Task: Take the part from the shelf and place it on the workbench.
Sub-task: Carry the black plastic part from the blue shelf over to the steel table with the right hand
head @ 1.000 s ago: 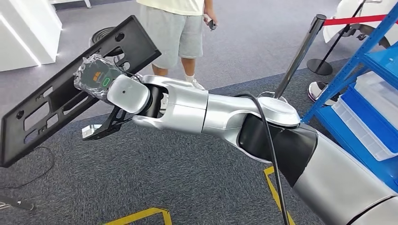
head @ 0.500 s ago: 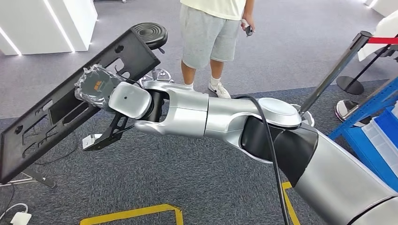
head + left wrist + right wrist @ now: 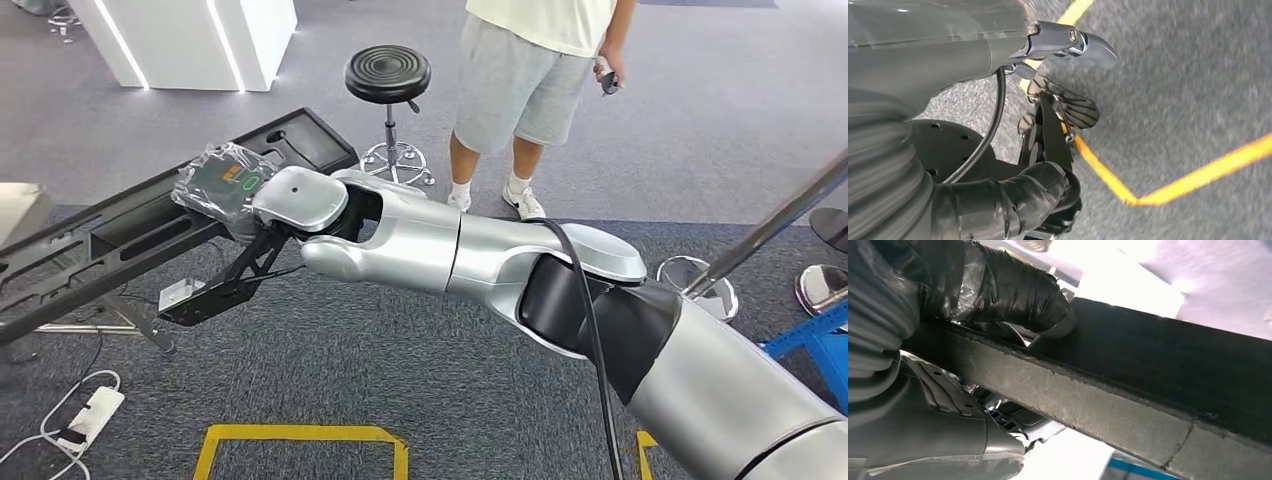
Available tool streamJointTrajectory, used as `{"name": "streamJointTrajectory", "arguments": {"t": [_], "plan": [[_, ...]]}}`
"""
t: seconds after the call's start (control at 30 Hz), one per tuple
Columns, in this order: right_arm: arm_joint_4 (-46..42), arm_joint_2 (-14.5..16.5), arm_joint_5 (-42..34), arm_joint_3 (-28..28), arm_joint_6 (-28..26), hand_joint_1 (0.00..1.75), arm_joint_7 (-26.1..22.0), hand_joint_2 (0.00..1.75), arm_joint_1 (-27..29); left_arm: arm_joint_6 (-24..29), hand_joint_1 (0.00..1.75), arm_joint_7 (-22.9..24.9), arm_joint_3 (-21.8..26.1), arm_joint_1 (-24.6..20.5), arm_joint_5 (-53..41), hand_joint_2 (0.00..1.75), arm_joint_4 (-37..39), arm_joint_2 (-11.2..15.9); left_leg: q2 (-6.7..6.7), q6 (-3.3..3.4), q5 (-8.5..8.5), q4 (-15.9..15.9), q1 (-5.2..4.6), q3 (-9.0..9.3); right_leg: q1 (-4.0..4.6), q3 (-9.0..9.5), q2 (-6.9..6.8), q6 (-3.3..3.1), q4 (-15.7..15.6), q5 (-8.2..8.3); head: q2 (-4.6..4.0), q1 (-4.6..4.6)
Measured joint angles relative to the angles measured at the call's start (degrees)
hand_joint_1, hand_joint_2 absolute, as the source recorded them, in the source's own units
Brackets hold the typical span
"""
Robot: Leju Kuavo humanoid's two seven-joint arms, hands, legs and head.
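While the right hand (image 3: 225, 190) clamped the long black part (image 3: 130, 235) near its upper end, the part stuck out across the robot's front and sloped downward toward its left, carried in the air above the grey carpet (image 3: 400, 380). From the right wrist view, the dark wrapped thumb (image 3: 1013, 287) pressed on 1 face of the part's thick edge (image 3: 1128, 390), so the fingers were closed on it; how the other fingers lay behind it could not be told. The left hand (image 3: 1048, 145) hung low over the carpet and a yellow floor line (image 3: 1198, 175), its dark fingers and thumb wide apart with nothing visible in them.

No surface for the part could be made out, so the carry probably had some way to go. The grip sat far from the part's middle, and the long free end would likely lever against the thumb, so a quick turn could twist it loose. A person (image 3: 540, 60) stood near, beside a black stool (image 3: 388, 75), and the part's upper end could sweep toward either. A white power strip (image 3: 85, 410) with its cord lay on the carpet below, a possible snag for the feet.
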Motion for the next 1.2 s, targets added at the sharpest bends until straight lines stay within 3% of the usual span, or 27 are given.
{"name": "streamJointTrajectory", "arguments": {"t": [0.07,0.1,0.13,0.23,0.3,0.37,0.43,0.47,0.5,0.53,0.6,0.67,0.73,0.77,0.83,0.87,0.93,0.97,1.0,1.1,1.17,1.2], "plan": [[-0.2,0.0,0.2,0.0,0.1,1.75,0.4,1.75,0.0,0.0,0.00,0.0,0.0,-0.1,0.0,1.75,0.0,0.1,1.49,-0.55,2.46,-7.0,0.15,3.88,-0.24,-0.21,-1.25,0.83,1.0,-0.74,0.00,-0.01],[-0.3,0.0,0.3,0.0,0.1,1.75,0.7,1.75,-0.1,-0.1,0.00,0.0,0.0,-0.1,0.1,1.75,0.0,0.1,1.95,-0.40,2.93,-9.1,0.05,5.00,-0.19,-0.32,-1.71,1.25,1.5,-1.12,0.00,0.02],[-0.4,0.0,0.5,0.0,0.2,1.75,0.9,1.75,-0.2,-0.1,0.00,-0.1,0.0,-0.2,0.1,1.75,0.0,0.1,2.16,-0.04,2.93,-10.0,-0.13,5.48,-0.11,-0.38,-2.12,1.65,1.9,-1.41,0.00,0.04],[-0.6,0.0,0.6,0.0,0.2,1.75,1.0,1.75,-0.4,-0.3,0.00,-0.2,0.0,-0.1,0.2,1.75,0.0,0.3,0.80,1.56,2.98,-9.9,-0.44,5.25,-0.25,-0.25,-2.75,2.68,2.2,-1.83,0.00,0.05],[-0.8,0.0,0.6,-0.1,0.3,1.75,1.1,1.75,-0.4,-0.4,0.00,-0.2,0.0,-0.1,0.2,1.75,0.0,0.4,-0.07,2.31,3.19,-10.1,-0.37,5.29,-0.64,-1.06,-0.97,3.19,4.2,-3.51,0.00,0.05],[-0.8,-0.1,0.6,-0.1,0.3,1.75,1.2,1.75,-0.4,-0.4,0.00,-0.2,0.0,-0.1,0.3,1.75,0.0,0.5,-0.96,2.82,3.33,-10.2,-0.54,5.23,-0.82,-4.11,1.68,3.27,10.6,-6.91,0.00,0.05],[-0.7,-0.3,0.6,-0.1,0.3,1.75,1.2,1.75,-0.2,-0.4,0.00,-0.2,0.0,-0.2,0.4,1.75,0.0,0.5,-2.18,3.10,3.39,-10.1,-0.92,5.16,-0.76,-7.67,2.73,3.05,17.4,-9.09,0.00,0.04],[-0.7,-0.4,0.6,-0.1,0.3,1.75,1.2,1.75,-0.1,-0.4,0.00,-0.2,0.0,-0.2,0.4,1.75,0.0,0.5,-2.90,3.17,3.42,-10.1,-1.12,5.14,-0.65,-8.44,2.92,2.79,18.6,-8.78,0.00,0.04],[-0.7,-0.4,0.5,-0.1,0.3,1.75,1.2,1.75,0.0,-0.4,0.00,-0.2,0.0,-0.2,0.4,1.75,0.0,0.5,-3.67,3.22,3.46,-10.1,-1.29,5.15,-0.46,-8.01,3.17,2.33,17.2,-7.30,0.00,0.04],[-0.7,-0.4,0.4,-0.1,0.3,1.75,1.2,1.75,0.0,-0.4,0.00,-0.1,0.0,-0.2,0.4,1.75,0.0,0.5,-4.44,3.25,3.51,-10.1,-1.41,5.16,-0.18,-6.57,3.70,1.70,13.8,-5.12,0.00,0.04],[-0.6,-0.4,0.1,-0.1,0.3,1.75,0.9,1.75,-0.2,-0.4,0.00,-0.1,-0.1,-0.2,0.5,1.75,0.0,0.4,-5.72,3.18,3.76,-10.2,-1.30,5.05,0.31,-3.14,6.38,0.25,6.0,-1.71,0.00,0.04],[-0.6,-0.4,-0.2,-0.1,0.3,1.75,0.6,1.75,-0.4,-0.4,0.00,0.0,-0.1,-0.2,0.6,1.75,0.0,0.2,-6.78,2.72,4.12,-10.4,-0.78,4.75,0.69,-1.67,7.98,-0.56,2.5,-0.90,0.00,0.09],[-0.6,-0.4,-0.5,-0.1,0.3,1.75,0.4,1.75,-0.6,-0.4,0.00,0.1,-0.2,-0.2,0.6,1.75,0.0,0.3,-7.88,2.08,4.49,-10.9,-0.57,4.64,0.75,-1.15,6.74,-0.83,1.6,-0.53,0.00,0.13],[-0.6,-0.3,-0.6,-0.1,0.3,1.75,0.4,1.75,-0.6,-0.4,0.00,0.1,-0.2,-0.1,0.7,1.75,0.0,0.3,-7.28,1.88,4.41,-10.8,-0.73,4.56,0.62,-0.60,5.88,-0.85,0.7,-0.20,0.00,0.12],[-0.6,-0.1,-0.8,-0.1,0.3,1.75,0.5,1.75,-0.9,-0.4,0.00,0.2,-0.3,-0.1,0.7,1.75,0.0,0.4,-4.11,1.59,2.66,-8.2,-1.06,3.39,0.16,0.48,4.17,-0.88,-1.1,0.58,0.00,0.09],[-0.5,0.0,-1.0,-0.1,0.3,1.75,0.5,1.75,-1.0,-0.4,0.00,0.3,-0.3,-0.1,0.7,1.75,0.0,0.4,-2.26,1.36,1.01,-5.3,-0.99,2.03,0.18,0.74,3.34,-0.81,-1.5,0.71,0.00,0.08],[-0.4,0.0,-1.2,-0.1,0.3,1.75,0.4,1.75,-1.0,-0.4,0.00,0.3,-0.4,-0.3,0.7,1.75,0.0,0.5,-0.83,0.61,-1.89,1.3,-0.55,-1.10,0.11,0.77,1.63,-0.69,-1.5,0.64,0.00,0.07],[-0.3,0.0,-1.3,-0.1,0.4,1.75,0.4,1.75,-0.9,-0.4,0.00,0.3,-0.4,-0.3,0.7,1.75,0.0,0.6,-0.57,0.18,-2.18,2.9,-0.31,-1.85,0.01,0.72,0.77,-0.51,-1.4,0.50,0.00,0.08],[-0.2,0.0,-1.3,-0.1,0.4,1.75,0.4,1.75,-0.8,-0.4,0.00,0.3,-0.4,-0.2,0.7,1.75,0.0,0.6,-0.31,-0.25,-1.44,2.3,-0.07,-1.50,-0.15,0.64,-0.04,-0.25,-1.2,0.31,0.00,0.07],[-0.1,0.0,-1.6,-0.1,0.3,1.75,0.4,1.75,-0.7,-0.4,0.00,0.3,-0.6,-0.2,0.7,1.75,0.0,0.7,1.93,-1.15,2.72,-7.4,0.35,3.82,-0.57,0.24,-2.06,1.13,0.6,-0.88,0.00,0.06],[-0.1,0.0,-1.8,-0.1,0.3,1.75,0.3,1.75,-0.8,-0.4,0.00,0.3,-0.8,-0.2,0.8,1.75,0.0,0.7,2.67,-0.34,3.17,-10.1,0.16,5.36,-0.34,-0.02,-2.95,2.01,1.7,-1.68,0.00,0.09],[-0.1,0.0,-1.9,-0.1,0.3,1.75,0.3,1.75,-0.8,-0.4,0.00,0.4,-0.9,-0.2,0.9,1.75,0.0,0.7,2.15,0.34,3.09,-9.8,0.01,5.24,-0.21,-0.05,-3.30,2.29,1.9,-1.84,0.00,0.10]]}}
